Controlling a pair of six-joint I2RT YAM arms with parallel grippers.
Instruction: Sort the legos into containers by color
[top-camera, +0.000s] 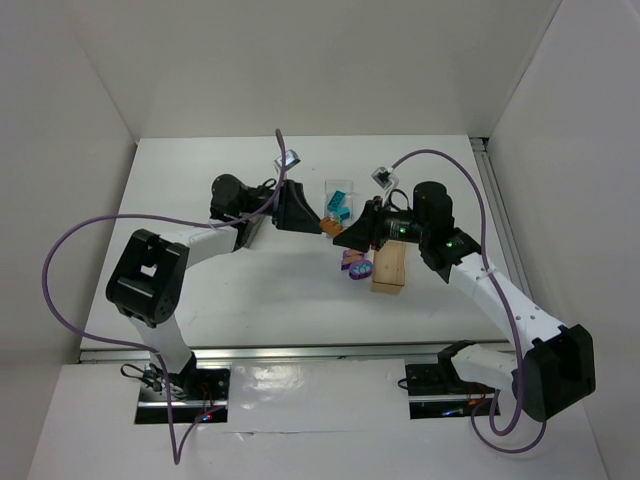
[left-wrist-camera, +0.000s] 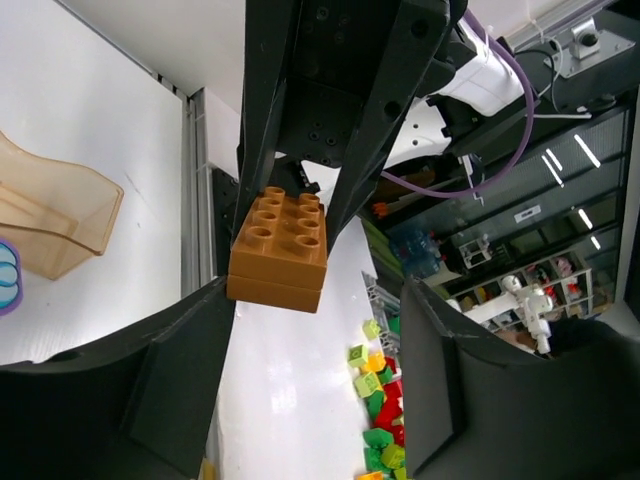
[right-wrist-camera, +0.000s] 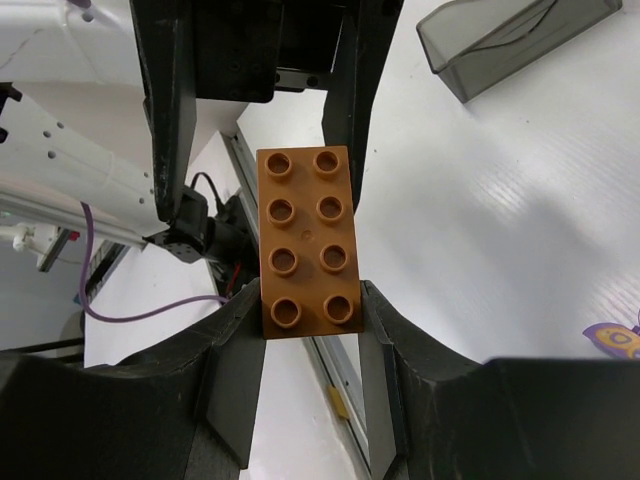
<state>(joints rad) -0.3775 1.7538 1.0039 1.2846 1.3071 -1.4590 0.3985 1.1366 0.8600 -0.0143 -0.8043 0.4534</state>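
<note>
An orange brick (top-camera: 328, 228) hangs in the air between my two grippers. My right gripper (right-wrist-camera: 312, 300) is shut on its near end (right-wrist-camera: 308, 240). My left gripper (left-wrist-camera: 315, 300) is open, its fingers spread wide around the brick's far end. In the top view my left gripper (top-camera: 305, 215) faces my right gripper (top-camera: 347, 236). A clear bin (top-camera: 330, 186) holds teal bricks (top-camera: 341, 205). The amber bin (top-camera: 390, 268) stands beside purple bricks (top-camera: 355, 265) on the table. The dark grey bin (right-wrist-camera: 510, 35) shows in the right wrist view.
White walls close in the table at the back and both sides. A metal rail (top-camera: 498, 215) runs along the right edge. The amber bin (left-wrist-camera: 50, 225) shows in the left wrist view, as does a pile of green, red and yellow bricks (left-wrist-camera: 380, 400) beyond the table.
</note>
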